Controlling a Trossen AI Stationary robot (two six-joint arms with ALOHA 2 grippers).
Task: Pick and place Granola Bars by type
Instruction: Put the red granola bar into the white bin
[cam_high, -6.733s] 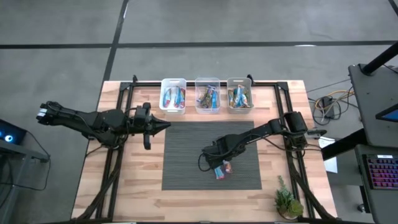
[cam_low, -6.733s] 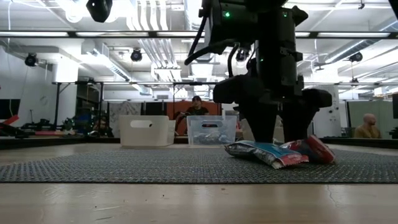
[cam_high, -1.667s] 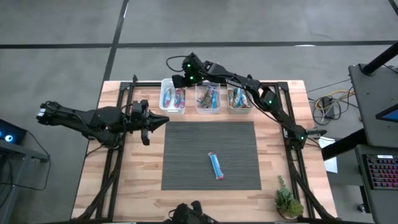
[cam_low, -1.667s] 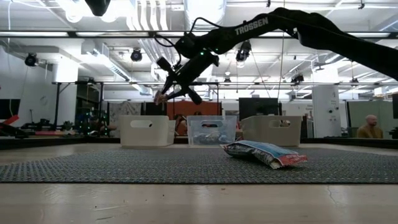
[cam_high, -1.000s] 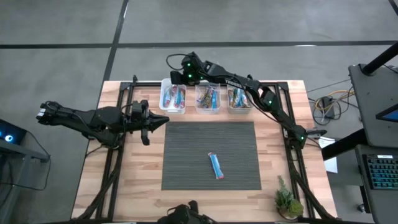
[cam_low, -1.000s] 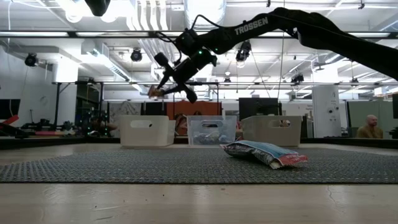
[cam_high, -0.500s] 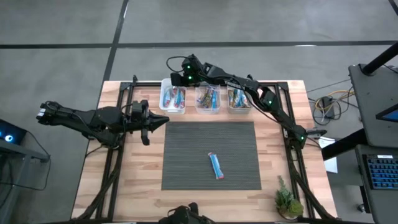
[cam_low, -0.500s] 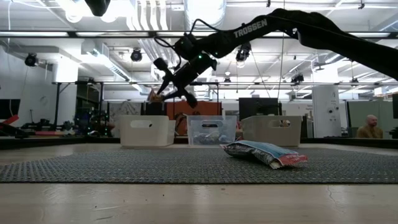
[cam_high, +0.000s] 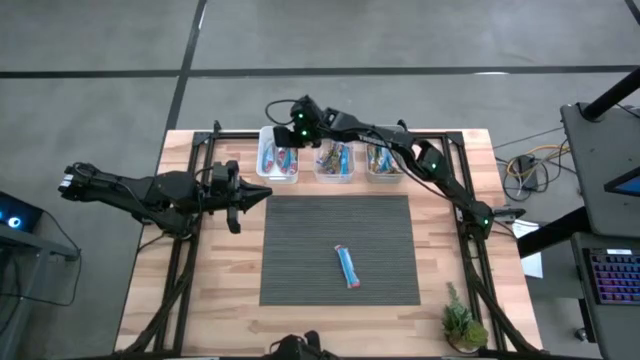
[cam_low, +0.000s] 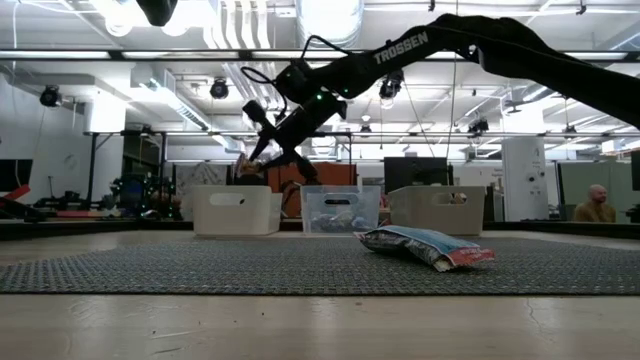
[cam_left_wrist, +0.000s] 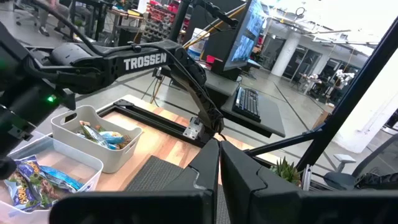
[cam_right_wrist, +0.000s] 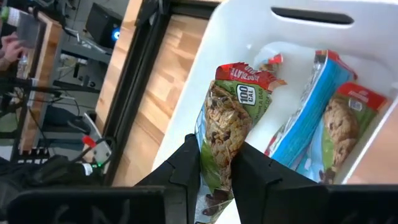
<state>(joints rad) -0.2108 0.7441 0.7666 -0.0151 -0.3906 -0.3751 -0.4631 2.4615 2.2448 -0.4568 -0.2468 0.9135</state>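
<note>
Your right gripper is clamped on a foil-wrapped granola bar with red-topped green print, which it holds above the white rectangular plastic bin directly beneath it. More blue-and-red wrapped bars lie in that bin just beyond the held one. One blue oblong bar sits on the dark ribbed mat, well apart from your tool. Your left gripper waits fully closed beside the mat.

Green, red-topped bar (white bin)
</note>
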